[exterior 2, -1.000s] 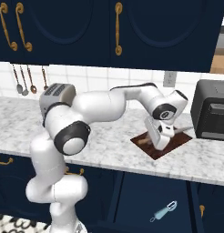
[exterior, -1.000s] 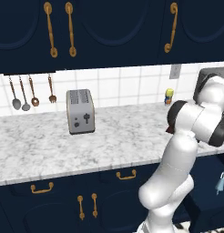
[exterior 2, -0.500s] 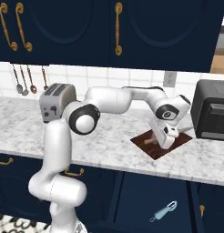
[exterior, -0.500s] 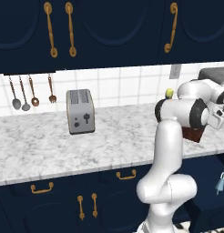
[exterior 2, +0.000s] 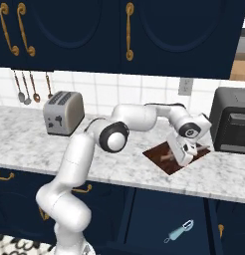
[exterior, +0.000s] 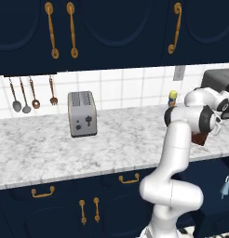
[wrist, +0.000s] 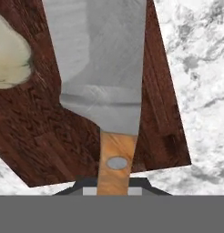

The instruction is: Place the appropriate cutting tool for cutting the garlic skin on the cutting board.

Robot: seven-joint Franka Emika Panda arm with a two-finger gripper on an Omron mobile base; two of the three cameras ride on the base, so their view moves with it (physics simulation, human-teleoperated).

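Hand view: knife point(wrist: 102, 68) held in end effector point(wrist: 114, 189) over cutting board point(wrist: 50, 136).

No readable text

No words, labels, brand marks, numbers or signs can be read on any surface: the toaster point(exterior: 82, 113), the toaster oven point(exterior 2: 231, 119) and the knife point(wrist: 102, 77) all show plain faces.

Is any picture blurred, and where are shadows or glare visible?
Hand view: sharp; the knife blade shows soft pale sheen, no hard glare; garlic cut off at the edge. Right base view: a faint shadow under the hand on the cutting board. Left base view: even, flat light.
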